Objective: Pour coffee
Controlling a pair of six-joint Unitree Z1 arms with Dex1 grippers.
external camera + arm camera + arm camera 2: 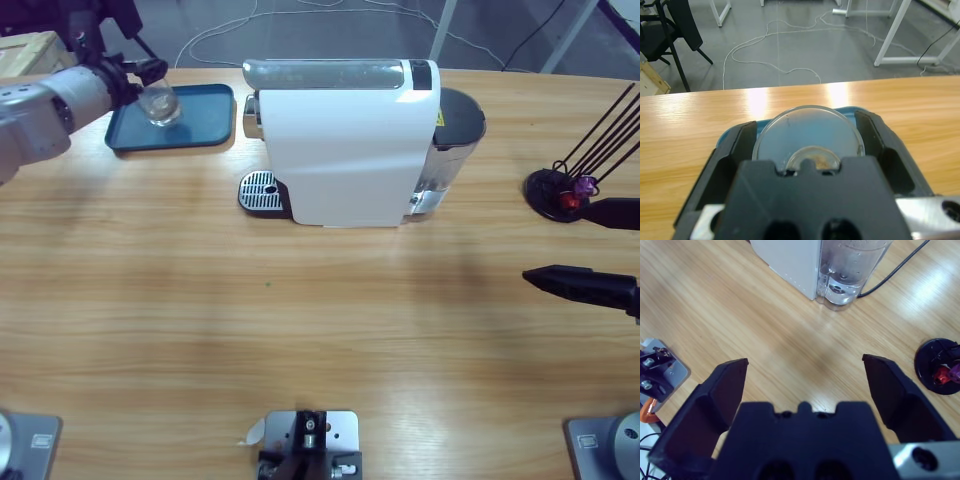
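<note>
A clear glass cup (160,103) stands on the blue tray (205,130) at the table's far left. My left gripper (150,88) is shut on it. In the left wrist view the cup (808,131) fills the gap between both jaws of the left gripper (807,142), with the tray's (849,111) edge behind it. The white coffee machine (345,140) stands in the middle, its round drip grate (260,188) facing left with nothing on it. My right gripper (560,245) hovers open at the right edge, holding nothing. The right gripper (805,377) looks down on bare wood near the machine's water tank (850,265).
A black capsule stand (558,192) with red and purple capsules and thin rods sits at the far right, close to the right gripper; it also shows in the right wrist view (940,365). A black cord (900,267) runs from the tank. Bare wood stretches in front of the machine.
</note>
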